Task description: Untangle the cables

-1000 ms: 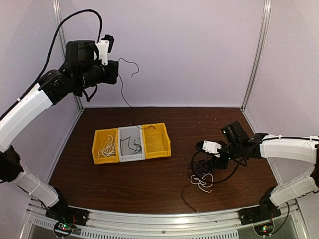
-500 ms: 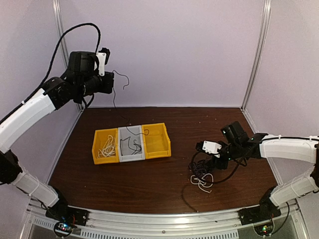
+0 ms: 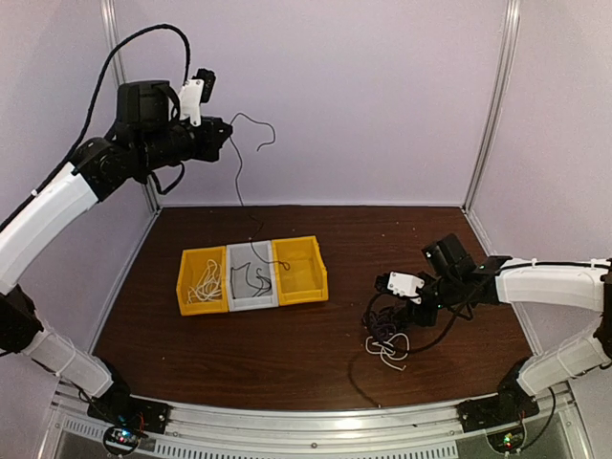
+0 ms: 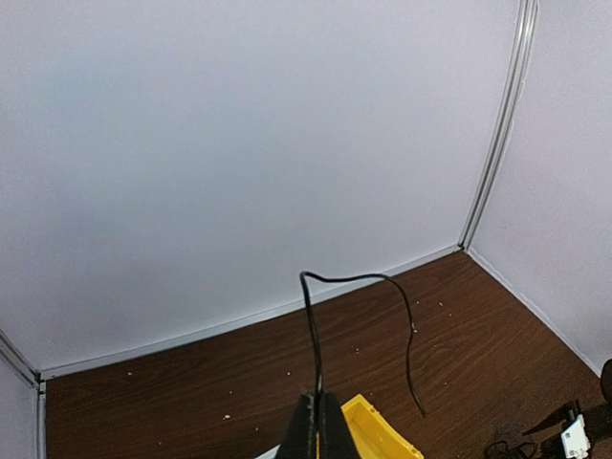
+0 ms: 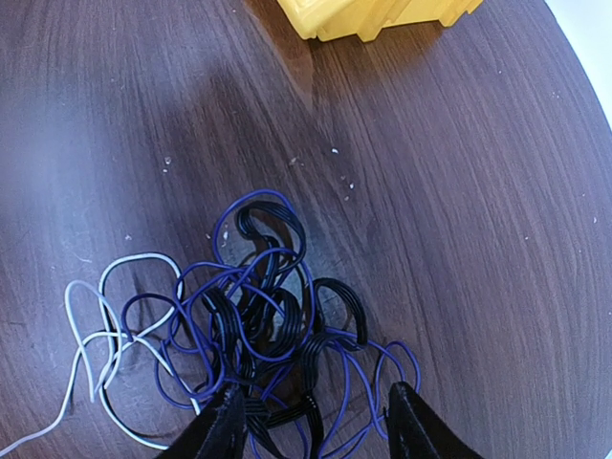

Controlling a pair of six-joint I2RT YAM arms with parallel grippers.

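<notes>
Cable is hanging from your left gripper (image 3: 224, 137), high in the upper left of the top view: its fingers are pinching shut on a thin black cable (image 3: 236, 177). A short end is curling off to the right, and the long end is dropping into the grey bin (image 3: 253, 303), which is sitting between two yellow bins (image 3: 304, 277). A white cable (image 3: 205, 284) is lying in the left yellow one. Right of centre, your right gripper (image 3: 387, 317) is reaching down over a tangle (image 3: 385, 337) of dark and white cords on the brown table (image 3: 287, 354).

In the left wrist view, the fingers (image 4: 318, 430) at the bottom edge are pressing together on the black cable (image 4: 312, 335), which is rising straight up, then arching right and drooping.

In the right wrist view, your right gripper (image 5: 316, 426) is standing half open at the bottom edge, gripping nothing, its fingers (image 5: 225, 426) straddling the lower part of the tangle (image 5: 268, 325). Dark blue and black loops are knotting together at centre, and a white cord (image 5: 91, 330) is looping out to the left. A yellow bin (image 5: 373, 14) is showing at the top.
</notes>
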